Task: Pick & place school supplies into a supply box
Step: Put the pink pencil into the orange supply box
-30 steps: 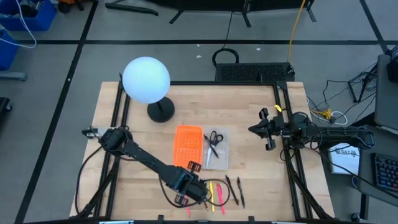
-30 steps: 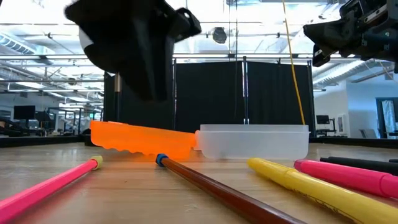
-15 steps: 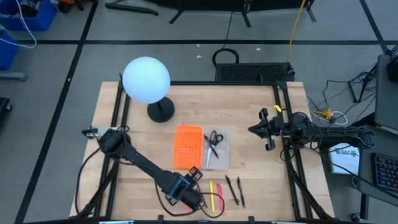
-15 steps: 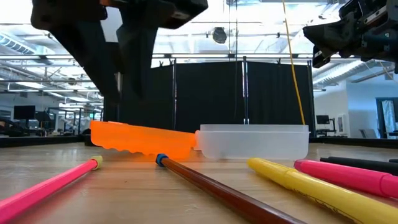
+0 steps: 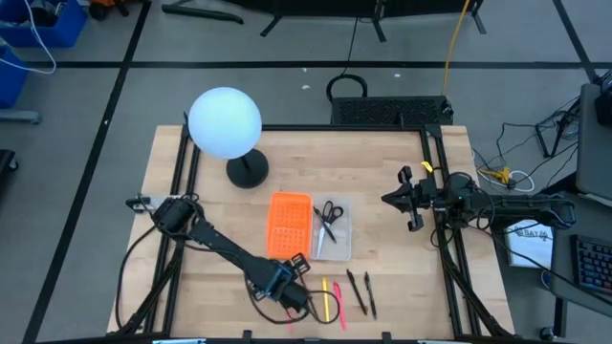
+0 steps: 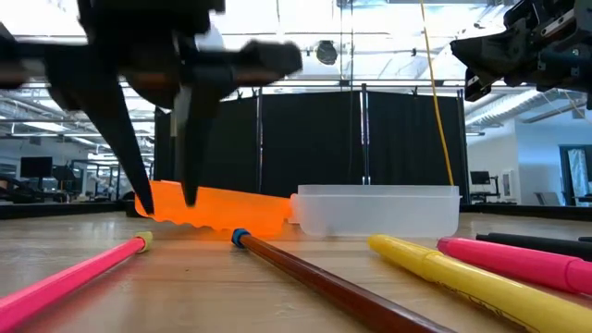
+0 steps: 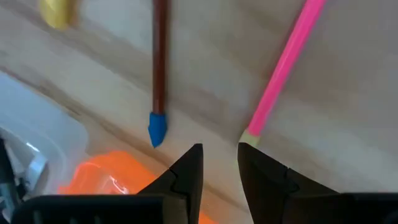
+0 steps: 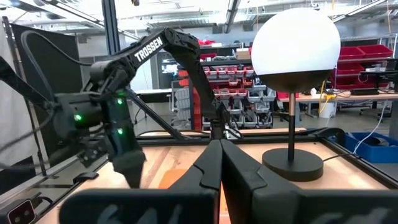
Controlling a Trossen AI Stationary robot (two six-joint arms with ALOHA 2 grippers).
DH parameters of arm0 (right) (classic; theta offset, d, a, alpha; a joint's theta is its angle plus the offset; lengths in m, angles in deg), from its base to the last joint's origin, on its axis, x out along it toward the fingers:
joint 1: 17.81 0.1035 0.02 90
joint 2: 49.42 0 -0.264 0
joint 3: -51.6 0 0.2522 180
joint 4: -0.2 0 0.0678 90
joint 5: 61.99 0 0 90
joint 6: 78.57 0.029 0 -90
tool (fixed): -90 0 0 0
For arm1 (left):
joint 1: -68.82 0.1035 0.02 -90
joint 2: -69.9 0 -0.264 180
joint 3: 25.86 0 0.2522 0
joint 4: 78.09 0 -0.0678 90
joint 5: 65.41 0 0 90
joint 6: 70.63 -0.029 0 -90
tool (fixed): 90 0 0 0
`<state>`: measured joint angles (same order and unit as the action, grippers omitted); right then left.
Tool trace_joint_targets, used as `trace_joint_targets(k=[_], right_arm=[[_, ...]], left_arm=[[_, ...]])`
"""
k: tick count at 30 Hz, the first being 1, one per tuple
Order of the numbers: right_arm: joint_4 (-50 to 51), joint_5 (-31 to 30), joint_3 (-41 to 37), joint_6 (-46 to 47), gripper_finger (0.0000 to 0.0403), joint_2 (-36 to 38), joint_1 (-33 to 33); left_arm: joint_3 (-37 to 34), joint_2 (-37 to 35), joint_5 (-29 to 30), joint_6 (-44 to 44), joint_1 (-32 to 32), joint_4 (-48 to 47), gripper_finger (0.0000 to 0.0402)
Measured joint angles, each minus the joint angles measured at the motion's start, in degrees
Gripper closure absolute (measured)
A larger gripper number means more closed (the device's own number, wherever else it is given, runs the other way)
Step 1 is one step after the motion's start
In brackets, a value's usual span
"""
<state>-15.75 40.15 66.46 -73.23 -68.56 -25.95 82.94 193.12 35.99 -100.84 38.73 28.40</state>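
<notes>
My left gripper [image 7: 219, 149] hangs open over the table's near part [image 5: 285, 287], fingers pointing down, with nothing between them. Just beyond its fingertips lie the capped end of a pink pen [image 7: 283, 68] and the blue tip of a brown pen [image 7: 160, 62]. The supply box [image 5: 332, 231] is clear plastic, holds the scissors [image 5: 330, 212], and joins an orange gridded lid [image 5: 289, 225]. A yellow pen [image 5: 325, 298], another pink one [image 5: 338, 304] and two dark ones [image 5: 361, 290] lie flat near the front edge. My right gripper [image 5: 390, 199] waits shut at the table's right side.
A white globe lamp [image 5: 225, 122] on a black base [image 5: 248, 172] stands at the far left. Black frame rails [image 5: 182, 172] run along the table's left and right sides. In the low view the pens [image 6: 444, 273] lie across the foreground in front of the box [image 6: 375, 211].
My left gripper has rolled about its own pointing line, so that both fingers now stand side by side in the low view. It has also come down closer to the table by the pink pen's end. The gap between its fingers looks the same.
</notes>
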Motion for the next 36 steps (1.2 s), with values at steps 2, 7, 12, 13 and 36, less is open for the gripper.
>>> trace_joint_targets(k=[2, 7, 12, 13, 36], right_arm=[[0.0, 0.0, 0.0, 0.0, 0.0403, -0.1, 0.0], [0.1, 0.0, 0.0, -0.1, 0.0403, -0.1, 0.0], [1.6, 0.0, 0.0, 0.0, 0.0403, -0.1, 0.0], [2.0, 0.0, 0.0, 0.0, 0.0403, -0.1, 0.0], [3.1, 0.0, 0.0, 1.5, 0.0403, -0.1, 0.0]], left_arm=[[-0.8, 0.0, 0.2, -1.1, 0.6, -0.1, 0.0292], [-0.8, 0.0, -0.4, -2.1, 0.7, -0.1, 0.0271], [-0.8, 0.0, 3.2, -2.2, 0.3, -0.2, 0.0224], [-0.8, 0.0, 3.7, -2.1, 0.3, -0.3, 0.0214], [-0.8, 0.0, -4.6, -11.2, -0.9, 0.0, 0.0216]])
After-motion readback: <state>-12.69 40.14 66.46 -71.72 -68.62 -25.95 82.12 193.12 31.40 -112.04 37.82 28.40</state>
